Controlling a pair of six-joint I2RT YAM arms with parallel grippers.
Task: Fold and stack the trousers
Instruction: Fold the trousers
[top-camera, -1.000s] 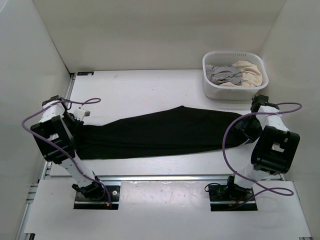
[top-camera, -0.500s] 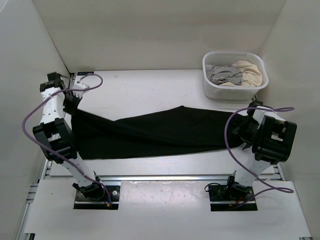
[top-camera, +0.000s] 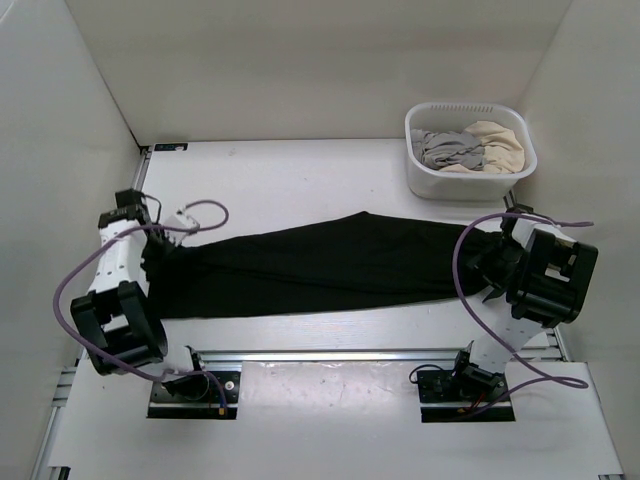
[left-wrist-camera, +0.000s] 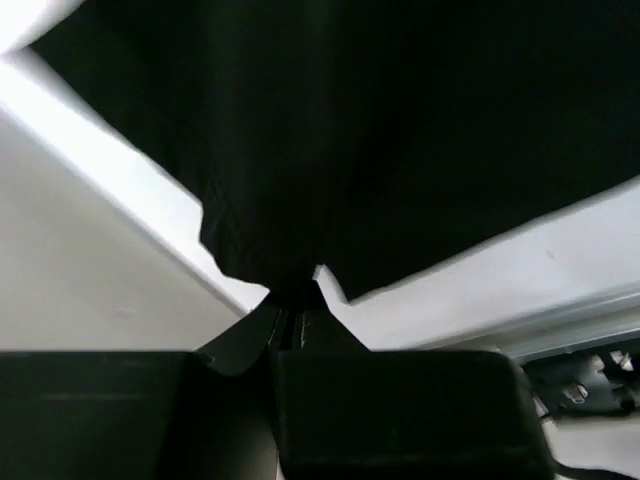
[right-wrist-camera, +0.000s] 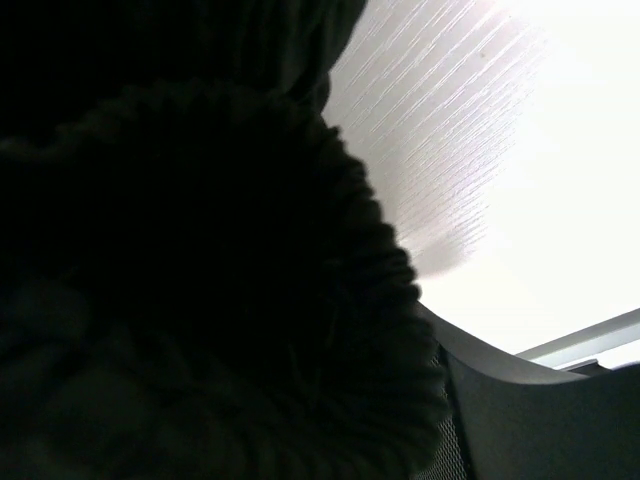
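- left gripper (left-wrist-camera: 295, 303): clenched on a small pinch of the trousers (top-camera: 320, 265). Cloth fans out straight ahead of the fingertips, with bare table (top-camera: 300, 175) showing on either side of the pinch.
- Probable reason for the end grab: pulling from the very tip keeps the soft fabric stretched out rather than crumpled.
- trousers: one long dark band lying on the table, running from the left gripper across to the right gripper (top-camera: 492, 265). Narrow enough that the legs look laid one over the other, though that's my read.
- right gripper: buried in bunched, ribbed waistband in its wrist view, and the jaws are hidden. Can't tell whether it's clamped. Fabric is piled right against it.
- basket (top-camera: 418, 180): beyond the right gripper on its far side, apart from the trousers, with grey and beige clothes inside. Not in play.
- Step, as I judge it: tensioning and flattening the band. The end-to-end fold is not yet made.
- Risk: a thin pinch on soft cloth may slip under tension.
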